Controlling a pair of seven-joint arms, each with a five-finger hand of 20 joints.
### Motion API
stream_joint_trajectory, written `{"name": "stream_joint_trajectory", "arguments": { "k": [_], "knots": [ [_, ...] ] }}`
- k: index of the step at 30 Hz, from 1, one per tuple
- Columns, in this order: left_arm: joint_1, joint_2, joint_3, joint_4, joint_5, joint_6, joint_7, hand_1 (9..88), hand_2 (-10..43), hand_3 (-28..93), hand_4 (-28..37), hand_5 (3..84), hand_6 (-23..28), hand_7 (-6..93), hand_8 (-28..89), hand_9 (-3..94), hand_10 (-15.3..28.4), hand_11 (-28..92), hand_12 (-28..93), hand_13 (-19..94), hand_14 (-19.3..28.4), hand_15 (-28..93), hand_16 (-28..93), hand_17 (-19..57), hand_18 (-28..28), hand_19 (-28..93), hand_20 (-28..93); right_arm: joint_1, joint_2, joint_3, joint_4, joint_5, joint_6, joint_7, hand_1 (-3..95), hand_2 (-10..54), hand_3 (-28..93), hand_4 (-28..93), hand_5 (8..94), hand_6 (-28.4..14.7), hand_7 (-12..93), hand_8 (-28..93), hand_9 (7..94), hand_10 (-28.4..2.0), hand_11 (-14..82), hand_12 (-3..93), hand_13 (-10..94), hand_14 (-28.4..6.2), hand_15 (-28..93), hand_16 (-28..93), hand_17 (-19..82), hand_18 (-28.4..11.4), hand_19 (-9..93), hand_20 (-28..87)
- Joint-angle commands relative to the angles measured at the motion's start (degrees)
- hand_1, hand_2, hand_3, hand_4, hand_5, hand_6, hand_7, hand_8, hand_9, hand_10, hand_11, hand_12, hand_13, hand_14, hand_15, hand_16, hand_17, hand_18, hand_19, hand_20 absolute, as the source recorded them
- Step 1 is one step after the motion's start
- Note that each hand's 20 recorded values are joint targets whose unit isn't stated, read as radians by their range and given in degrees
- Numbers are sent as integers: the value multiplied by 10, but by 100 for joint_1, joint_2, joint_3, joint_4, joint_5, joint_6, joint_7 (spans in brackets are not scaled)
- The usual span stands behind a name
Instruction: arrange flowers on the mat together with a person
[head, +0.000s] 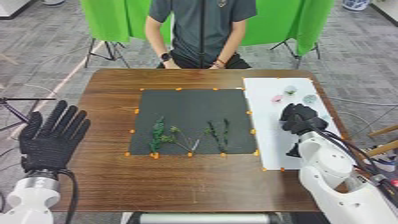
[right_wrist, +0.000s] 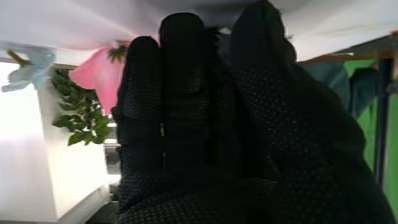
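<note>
Since the green stems (head: 158, 134) are down on the dark mat (head: 187, 110), I'd guess we're at the blossom-picking step. Pink flower (head: 277, 98) is on the white sheet (head: 266, 115), near the right hand (head: 302, 119); that is about half closed; can't tell if it's holding anything. Left hand (head: 51, 140) is open, empty. Next move probably needs a gentle grip, then a carry matward.

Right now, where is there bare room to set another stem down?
The dark mat, from the green stems to its far edge; the table, between mat and near edge. Crowded: the white sheet, with flowers and the right hand.
</note>
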Motion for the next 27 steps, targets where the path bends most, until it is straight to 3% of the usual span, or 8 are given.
{"name": "stream_joint_trajectory", "arguments": {
  "k": [1, 8, 11, 12, 14, 18, 22, 27],
  "knots": [
    [38, -46, 7, 7, -38, 8, -95, 254, 147, 715, -283, 434, 77, 83, -90, 362, 135, 167, 54, 256, 133, 203, -58, -19, 98, 231, 91, -229, -48, -110, -111, 151, 233, -54, 669, -95, 541, -283, 714, 43, 341, -33, 791, -56, 64, 325, 690, -24, 354, 477, 422, -124, 739, 276],
    [70, -49, -94, 11, -34, 37, -15, 254, 146, 716, -283, 434, 77, 82, -90, 362, 135, 167, 55, 257, 136, 207, -59, -19, 98, 232, 91, -90, -87, -304, -1115, 234, 463, 200, 648, -95, 610, -283, 732, 37, 343, -18, 813, -59, 60, 342, 695, -29, 352, 485, 387, -158, 753, 312],
    [132, -44, -184, -64, -28, 253, -152, 256, 147, 714, -283, 434, 77, 83, -89, 362, 135, 167, 55, 257, 136, 207, -60, -18, 98, 232, 90, 357, -269, -708, -1356, 382, 212, 214, 647, -95, 628, -283, 734, 31, 333, -12, 812, -62, 59, 341, 691, -33, 358, 487, 380, -167, 756, 320],
    [121, -41, -160, -34, -21, 205, -147, 256, 148, 714, -283, 435, 77, 83, -89, 363, 135, 168, 55, 258, 136, 208, -60, -18, 98, 232, 90, 511, -336, -851, -1404, 428, 143, 159, 646, -95, 632, -283, 736, 28, 327, -11, 810, -63, 58, 340, 690, -35, 361, 485, 378, -168, 758, 322],
    [104, -43, -111, -6, -129, 141, -102, 255, 150, 716, -283, 436, 78, 83, -90, 363, 136, 169, 55, 259, 136, 209, -61, -19, 98, 234, 91, 818, -492, -1170, -1392, 496, 137, -63, 645, -95, 637, -283, 737, 27, 318, -7, 806, -68, 57, 337, 686, -36, 367, 482, 375, -170, 759, 325],
    [-38, -64, -14, 98, -72, 235, -162, 255, 149, 717, -283, 436, 79, 81, -90, 362, 136, 167, 54, 259, 133, 206, -63, -20, 98, 237, 90, 1689, -883, -1900, -873, 566, -8, -380, 642, -95, 639, -283, 732, 23, 311, 0, 801, -71, 58, 339, 682, -37, 374, 480, 373, -173, 760, 328],
    [-276, -35, 191, 228, -96, 225, -101, 256, 152, 713, -283, 436, 79, 81, -89, 365, 138, 170, 54, 261, 131, 206, -64, -19, 97, 237, 89, 2323, -1269, -2337, -442, 1013, -269, -312, 640, -95, 639, -283, 725, 21, 310, 4, 797, -75, 59, 339, 679, -39, 378, 477, 367, -177, 760, 330],
    [-335, 33, 259, 254, -92, 257, -27, 256, 153, 713, -283, 436, 78, 81, -89, 364, 137, 171, 53, 262, 130, 207, -66, -18, 96, 237, 89, 2636, -1610, -2857, -197, 1235, -436, -465, 637, -95, 636, -283, 718, 14, 306, 0, 790, -75, 59, 339, 676, -40, 385, 474, 366, -179, 761, 332]
  ]
}}
